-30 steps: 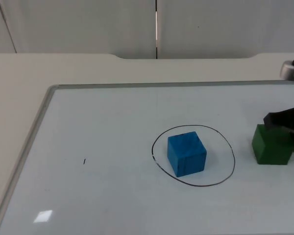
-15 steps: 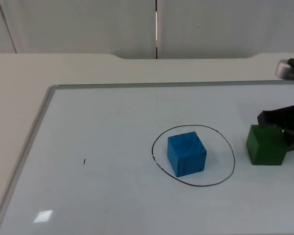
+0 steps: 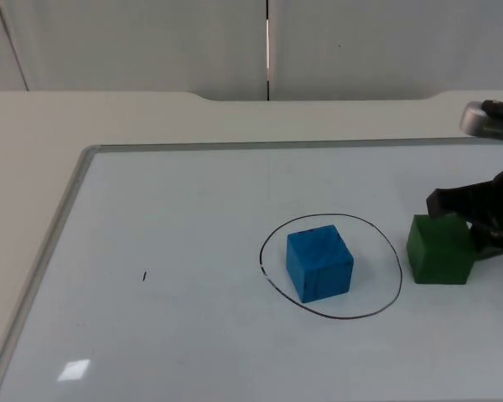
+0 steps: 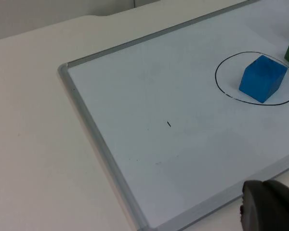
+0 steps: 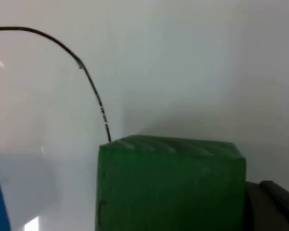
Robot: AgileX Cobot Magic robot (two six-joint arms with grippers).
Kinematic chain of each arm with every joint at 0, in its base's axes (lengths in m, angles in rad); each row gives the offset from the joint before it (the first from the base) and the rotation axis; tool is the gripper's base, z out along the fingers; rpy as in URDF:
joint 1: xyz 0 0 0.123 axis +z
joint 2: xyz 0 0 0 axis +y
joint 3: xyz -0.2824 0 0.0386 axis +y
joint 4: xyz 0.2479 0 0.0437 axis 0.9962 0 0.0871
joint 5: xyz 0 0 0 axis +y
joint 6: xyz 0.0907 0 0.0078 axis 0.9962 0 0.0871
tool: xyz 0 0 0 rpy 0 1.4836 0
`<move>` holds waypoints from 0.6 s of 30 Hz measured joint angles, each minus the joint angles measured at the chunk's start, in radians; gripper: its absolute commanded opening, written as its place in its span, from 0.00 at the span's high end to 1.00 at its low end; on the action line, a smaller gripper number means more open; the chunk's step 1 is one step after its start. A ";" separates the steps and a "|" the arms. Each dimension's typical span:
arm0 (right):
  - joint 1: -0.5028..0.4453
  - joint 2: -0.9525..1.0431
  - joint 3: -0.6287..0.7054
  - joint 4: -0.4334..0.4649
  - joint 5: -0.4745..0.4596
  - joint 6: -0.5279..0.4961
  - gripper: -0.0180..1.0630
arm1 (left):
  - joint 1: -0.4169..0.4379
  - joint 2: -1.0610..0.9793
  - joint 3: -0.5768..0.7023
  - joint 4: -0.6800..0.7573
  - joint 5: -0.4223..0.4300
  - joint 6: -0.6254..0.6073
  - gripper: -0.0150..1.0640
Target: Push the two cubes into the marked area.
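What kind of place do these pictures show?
Probably a robot test bench: a framed whiteboard lies flat on a white table before a grey partition wall, with a hand-drawn black circle marking a target.

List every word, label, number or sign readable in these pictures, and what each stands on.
No readable text anywhere.
Whiteboard: only a hand-drawn black outline and a tiny black tick, no letters.
Blue cube and green cube: plain faces, nothing printed.
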 measured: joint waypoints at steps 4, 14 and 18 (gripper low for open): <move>0.011 0.000 0.000 0.004 -0.024 0.000 0.98 | 0.000 0.000 0.000 0.000 0.000 0.000 0.99; 0.015 0.000 0.000 0.023 -0.039 0.000 0.98 | 0.000 0.000 0.000 0.000 0.000 0.000 0.99; 0.015 0.000 0.000 0.026 -0.039 0.000 0.98 | 0.000 0.000 0.000 0.000 0.000 0.000 0.99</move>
